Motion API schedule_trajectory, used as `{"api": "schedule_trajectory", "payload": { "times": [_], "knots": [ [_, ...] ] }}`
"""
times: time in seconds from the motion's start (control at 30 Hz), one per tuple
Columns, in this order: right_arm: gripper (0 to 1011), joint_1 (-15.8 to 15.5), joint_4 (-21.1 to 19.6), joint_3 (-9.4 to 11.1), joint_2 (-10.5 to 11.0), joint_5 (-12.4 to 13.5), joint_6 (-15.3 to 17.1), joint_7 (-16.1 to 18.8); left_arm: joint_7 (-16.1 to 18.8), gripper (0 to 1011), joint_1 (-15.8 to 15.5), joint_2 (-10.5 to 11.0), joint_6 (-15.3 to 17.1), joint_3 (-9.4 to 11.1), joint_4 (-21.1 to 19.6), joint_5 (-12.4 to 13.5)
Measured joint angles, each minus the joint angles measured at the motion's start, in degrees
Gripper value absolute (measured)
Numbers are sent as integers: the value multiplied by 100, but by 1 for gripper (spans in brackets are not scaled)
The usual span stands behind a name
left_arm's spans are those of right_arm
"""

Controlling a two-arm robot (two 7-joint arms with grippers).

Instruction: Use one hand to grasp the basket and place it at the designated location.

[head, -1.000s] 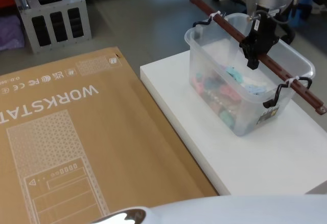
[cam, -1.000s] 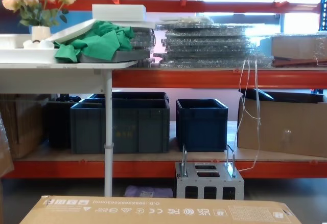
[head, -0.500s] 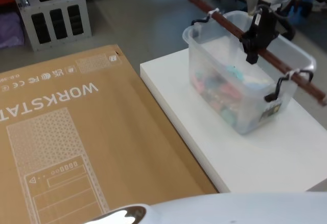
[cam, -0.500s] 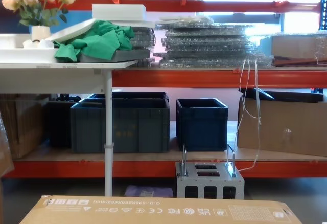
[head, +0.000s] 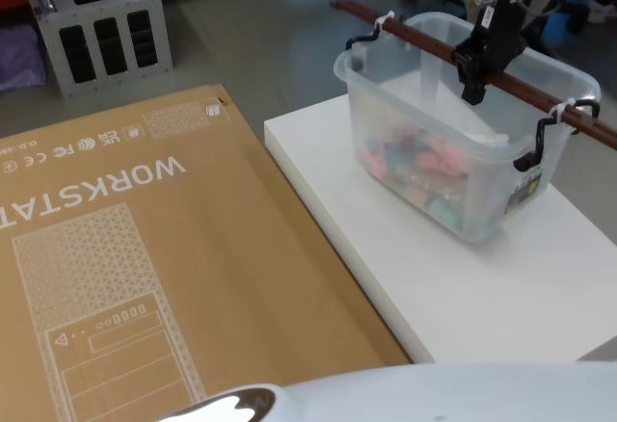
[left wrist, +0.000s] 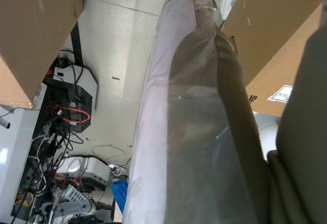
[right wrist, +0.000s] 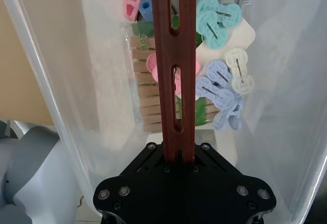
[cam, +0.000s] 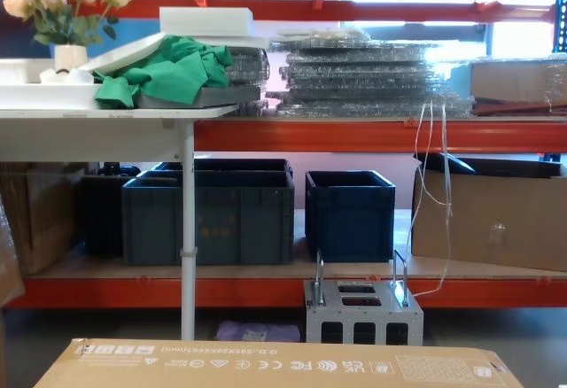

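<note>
The basket (head: 453, 167) is a translucent whitish tub holding coloured clips and wooden pegs, with a long red-brown bar handle (head: 424, 42) tied on with white ties. It hangs over the white platform (head: 434, 287) at the right in the head view. My right gripper (head: 474, 77) comes down from above and is shut on the middle of the handle. In the right wrist view the handle (right wrist: 173, 55) runs out from the right gripper (right wrist: 179, 155), with the basket's contents (right wrist: 219, 75) below it. The left arm is parked out of the way.
A large flat cardboard box (head: 135, 249) lies left of the platform, its top edge (cam: 283, 366) low in the chest view. A grey metal box with two loop handles (head: 92, 22) stands on the floor behind. Dark blue crates (cam: 350, 215) sit on the shelf beyond.
My right gripper has risen with the handle in its grip. The basket has come up off the platform and shifted slightly left.
</note>
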Motion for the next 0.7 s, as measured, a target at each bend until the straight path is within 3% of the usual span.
{"api": "schedule_trajectory", "payload": {
  "times": [0.7],
  "knots": [
    [0, 330, -423, 288, 226, -1, 19, -36, 0, 0, 0, 0, 0, 0, 0, 0]
  ]
}}
